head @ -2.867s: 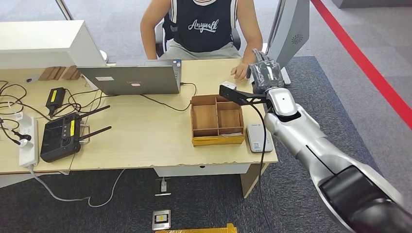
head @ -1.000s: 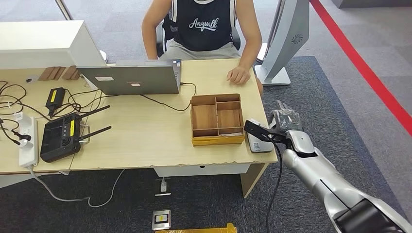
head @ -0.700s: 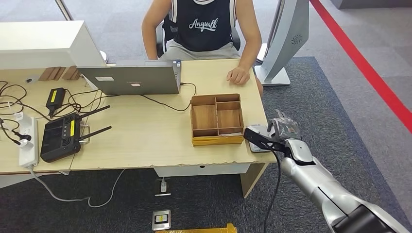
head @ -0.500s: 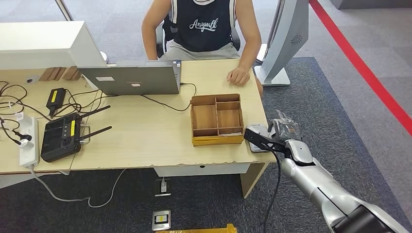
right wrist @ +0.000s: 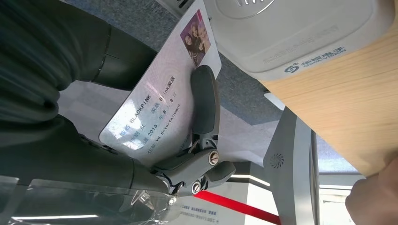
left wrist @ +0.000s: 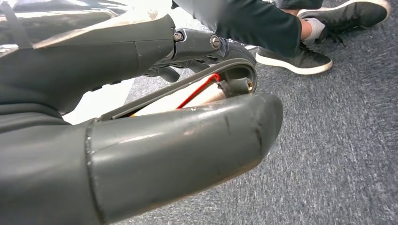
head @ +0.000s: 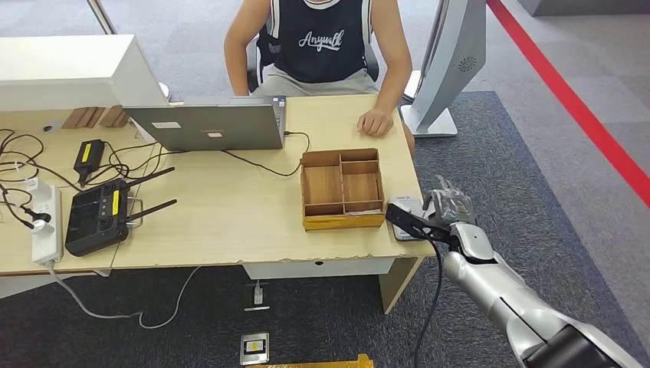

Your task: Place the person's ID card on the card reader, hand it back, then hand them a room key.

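Note:
My right hand (head: 449, 202) hovers just off the table's near right corner, beside the white card reader (head: 402, 207). In the right wrist view it pinches the person's ID card (right wrist: 155, 103), a pale card with a small photo and printed text, between thumb and fingers. The card's photo end lies right at the edge of the card reader (right wrist: 300, 33); I cannot tell whether they touch. The person's hand (head: 376, 119) rests on the far right of the table. My left hand (left wrist: 187, 150) hangs over grey carpet, holding nothing.
A wooden compartment box (head: 342, 188) stands just left of the reader. A laptop (head: 207, 125), a black controller (head: 96, 217), cables and a power strip (head: 43, 225) cover the table's left part. A grey kiosk stand (head: 452, 54) rises at the far right corner.
My right hand came back from near the person's hand to the card reader at the near corner, carrying the card. Over the last half second it has barely moved.

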